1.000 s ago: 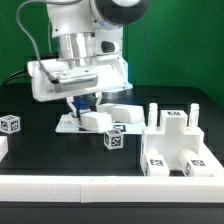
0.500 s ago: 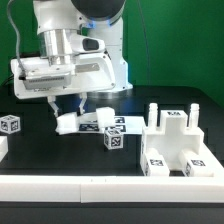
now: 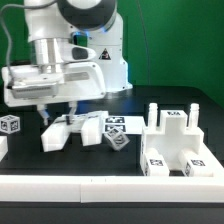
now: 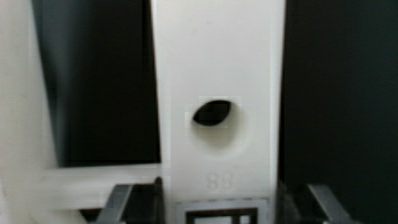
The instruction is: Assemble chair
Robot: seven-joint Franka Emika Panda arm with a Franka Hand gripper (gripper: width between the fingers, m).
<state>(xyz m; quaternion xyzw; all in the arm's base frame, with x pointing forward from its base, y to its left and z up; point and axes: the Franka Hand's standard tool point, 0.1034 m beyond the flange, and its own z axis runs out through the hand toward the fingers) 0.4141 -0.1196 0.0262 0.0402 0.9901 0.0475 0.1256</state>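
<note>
— What is shown at the middle of the frame?
— A long white slab (image 4: 217,60) with a dark oval hole (image 4: 212,113) is shown, clamped between the fingers (image 4: 134,203) of the gripper (image 4: 228,205).
— And beside it?
— Dark ground is seen.

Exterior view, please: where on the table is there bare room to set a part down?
Bare black table lies along the front, between the small cube and the chair block. It is crowded around the marker board, white slab and tilted cube.
</note>
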